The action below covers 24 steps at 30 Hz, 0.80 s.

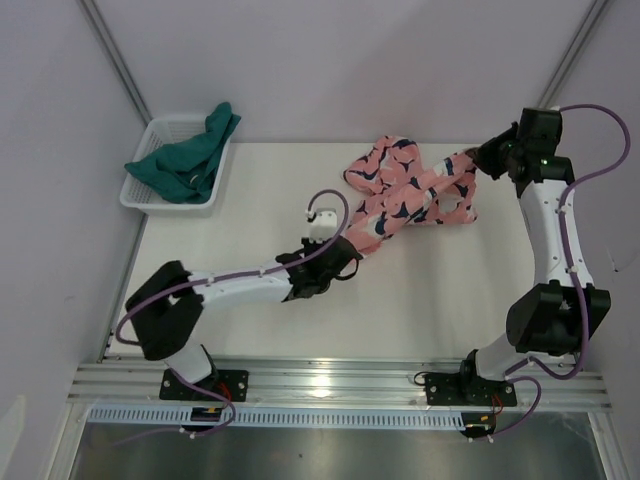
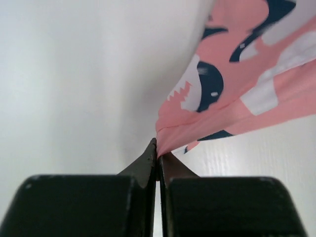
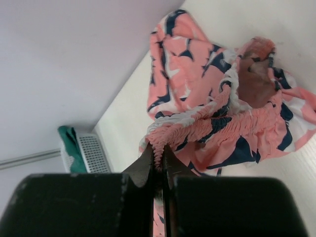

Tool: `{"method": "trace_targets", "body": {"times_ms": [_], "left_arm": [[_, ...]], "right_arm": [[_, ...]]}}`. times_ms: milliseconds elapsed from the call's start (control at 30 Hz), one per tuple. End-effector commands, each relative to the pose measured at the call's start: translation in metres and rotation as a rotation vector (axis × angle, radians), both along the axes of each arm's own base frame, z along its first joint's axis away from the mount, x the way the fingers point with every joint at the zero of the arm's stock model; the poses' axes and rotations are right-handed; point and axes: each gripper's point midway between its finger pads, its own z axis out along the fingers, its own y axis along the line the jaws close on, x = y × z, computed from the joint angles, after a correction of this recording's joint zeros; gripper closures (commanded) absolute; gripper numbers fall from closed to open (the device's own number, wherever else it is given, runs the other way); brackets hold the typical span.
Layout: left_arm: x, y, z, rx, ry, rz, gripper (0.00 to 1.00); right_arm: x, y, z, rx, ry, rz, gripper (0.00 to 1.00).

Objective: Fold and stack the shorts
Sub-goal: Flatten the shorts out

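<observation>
The salmon-pink shark-print shorts (image 1: pixel 410 185) lie crumpled at the table's middle back. My left gripper (image 1: pixel 352 252) is shut on a lower corner of this pair (image 2: pixel 232 94); the pink cloth is pinched at the fingertips. At the pair's right end my right gripper (image 1: pixel 478 157) is shut on the ruffled elastic waistband (image 3: pixel 207 116) of these shorts. The dark teal shorts (image 1: pixel 186 160) lie heaped in the white mesh basket (image 1: pixel 140 192) at the back left, also glimpsed in the right wrist view as teal shorts (image 3: pixel 69 145).
The basket sits against the left wall at the table's back left corner. Grey walls close in the back and both sides. Metal rails (image 1: pixel 330 385) run along the near edge by the arm bases.
</observation>
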Motion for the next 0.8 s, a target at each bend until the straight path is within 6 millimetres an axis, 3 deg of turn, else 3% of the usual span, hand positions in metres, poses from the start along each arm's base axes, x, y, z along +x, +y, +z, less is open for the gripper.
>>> {"method": "trace_targets", "body": {"times_ms": [0,67,100,133,200,233,267,333,367,400,433,467,533,600,633,767], "left_arm": [[0.006,0.071,0.100,0.272,-0.185,0.098,1.00],[0.002,0.084,0.150,0.248,-0.243,0.091,1.00],[-0.002,0.091,0.164,0.258,-0.253,0.080,1.00],[-0.008,0.099,0.197,0.197,-0.296,0.084,1.00],[-0.017,0.118,0.236,0.188,-0.362,0.084,1.00],[-0.024,0.124,0.253,0.162,-0.394,0.070,1.00],[-0.036,0.138,0.285,0.068,-0.459,0.060,1.00],[-0.053,0.140,0.325,-0.012,-0.539,-0.083,1.00],[-0.062,0.142,0.342,-0.059,-0.580,-0.130,1.00],[-0.079,0.160,0.376,-0.133,-0.652,-0.161,1.00],[-0.088,0.162,0.389,-0.168,-0.676,-0.206,1.00],[-0.097,0.172,0.404,-0.181,-0.693,-0.228,1.00],[-0.118,0.184,0.447,-0.252,-0.762,-0.299,1.00],[-0.124,0.186,0.453,-0.229,-0.771,-0.344,1.00],[-0.129,0.198,0.470,-0.258,-0.800,-0.319,1.00],[-0.116,0.206,0.477,-0.220,-0.827,-0.225,1.00]], "right_arm": [[0.001,0.004,0.082,0.017,-0.184,0.012,1.00],[-0.010,0.006,0.102,0.005,-0.211,0.018,1.00],[-0.016,0.006,0.119,-0.008,-0.246,0.021,1.00],[-0.030,0.009,0.138,-0.011,-0.290,0.032,1.00],[-0.049,0.013,0.161,-0.021,-0.349,0.047,1.00],[-0.072,0.018,0.186,-0.034,-0.425,0.074,1.00],[-0.083,0.021,0.197,-0.039,-0.462,0.087,1.00],[-0.107,0.027,0.216,-0.041,-0.527,0.108,1.00],[-0.137,0.039,0.246,-0.049,-0.649,0.159,1.00],[-0.150,0.044,0.257,-0.049,-0.707,0.187,1.00],[-0.162,0.049,0.265,-0.028,-0.748,0.199,1.00],[-0.187,0.053,0.279,-0.036,-0.822,0.212,1.00],[-0.212,0.057,0.294,-0.051,-0.893,0.224,1.00],[-0.238,0.059,0.306,-0.062,-0.954,0.220,1.00],[-0.243,0.059,0.309,-0.069,-0.970,0.216,1.00],[-0.223,0.060,0.299,-0.049,-0.918,0.234,1.00]]}}
